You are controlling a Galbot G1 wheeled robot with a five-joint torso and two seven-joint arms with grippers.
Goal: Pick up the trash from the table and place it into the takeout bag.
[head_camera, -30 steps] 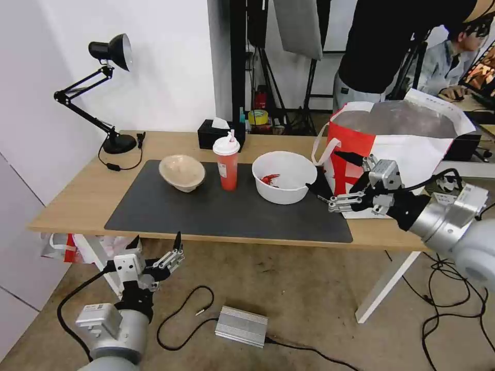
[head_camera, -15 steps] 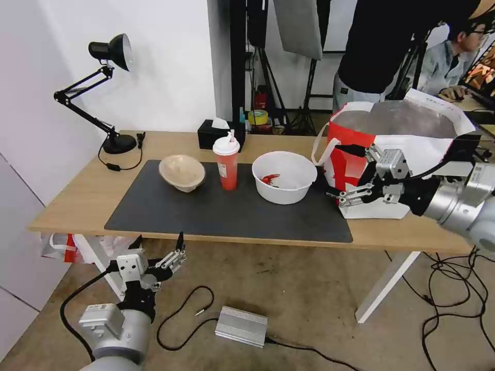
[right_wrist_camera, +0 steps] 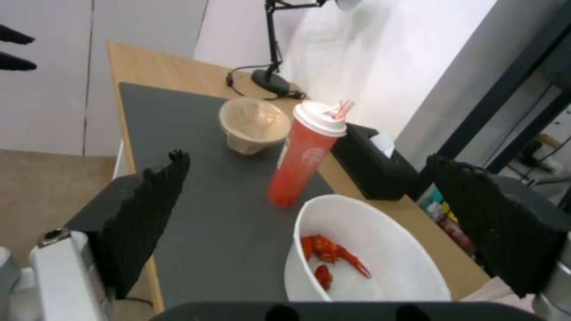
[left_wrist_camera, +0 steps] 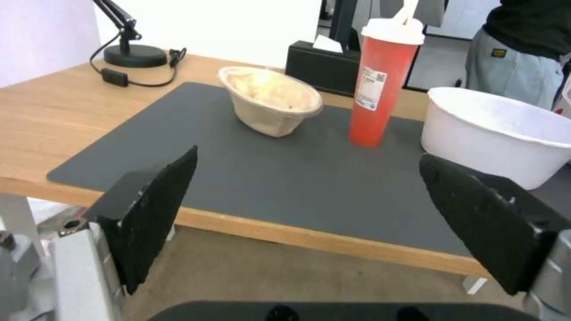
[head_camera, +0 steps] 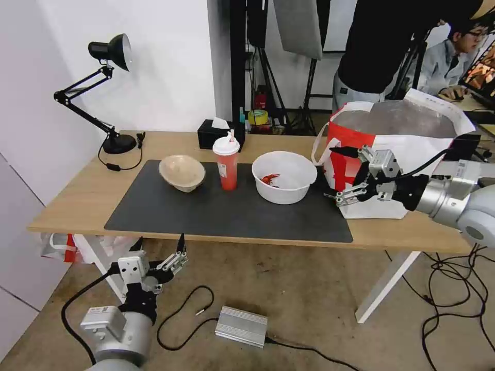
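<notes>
Light-wood table (head_camera: 77, 201) — right gripper (head_camera: 340, 175) beside white bowl (head_camera: 284, 176), fingers spread.

On the worktop's (head_camera: 77, 190) dark mat, a tilted beige pulp bowl (head_camera: 181, 172), an upright red cup (head_camera: 227, 164) with white lid and a white bowl (head_camera: 284, 176) holding red scraps stand in a row, the white-and-red foil-lined bag (head_camera: 402, 154) open just beside the white bowl.

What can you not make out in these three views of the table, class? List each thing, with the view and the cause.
1. Inside of the takeout bag, head view: the camera's angle shows just foil lining near the rim.
2. Label print on the red cup, left wrist view: too small to read.
3. Black tissue box, head view: the cup covers part of it.
4. White bowl, left wrist view: cut by the edge.
</notes>
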